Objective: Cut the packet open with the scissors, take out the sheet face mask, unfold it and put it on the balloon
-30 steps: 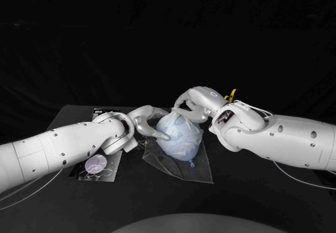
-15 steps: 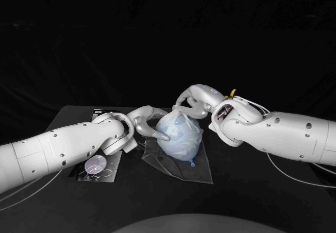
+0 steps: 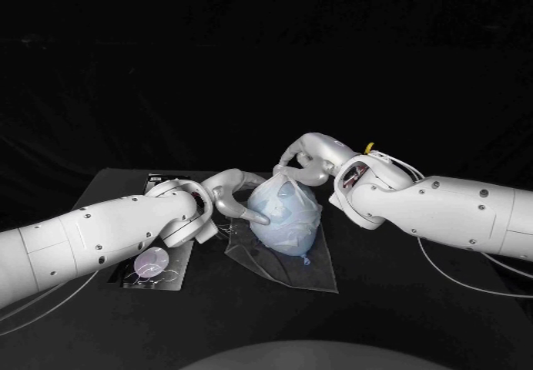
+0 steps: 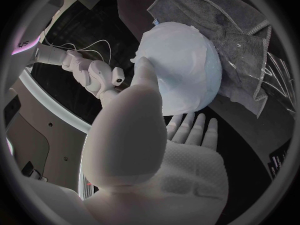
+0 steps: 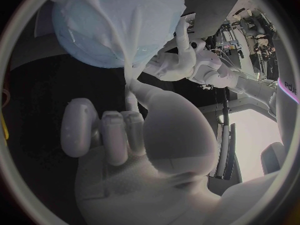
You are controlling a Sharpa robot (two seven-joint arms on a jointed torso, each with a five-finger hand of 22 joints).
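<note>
One balloon (image 3: 293, 240) wearing one sheet face mask (image 3: 278, 202), mid-surface (image 3: 377, 297), between both hands.
We log its long axis running away from the robot, knot end nearest the robot, resting on one grey cloth. Left hand (image 3: 236, 197) braces the balloon's side with its thumb. Right hand (image 3: 306, 159) pinches a pulled-up strip of mask at the far end.
</note>
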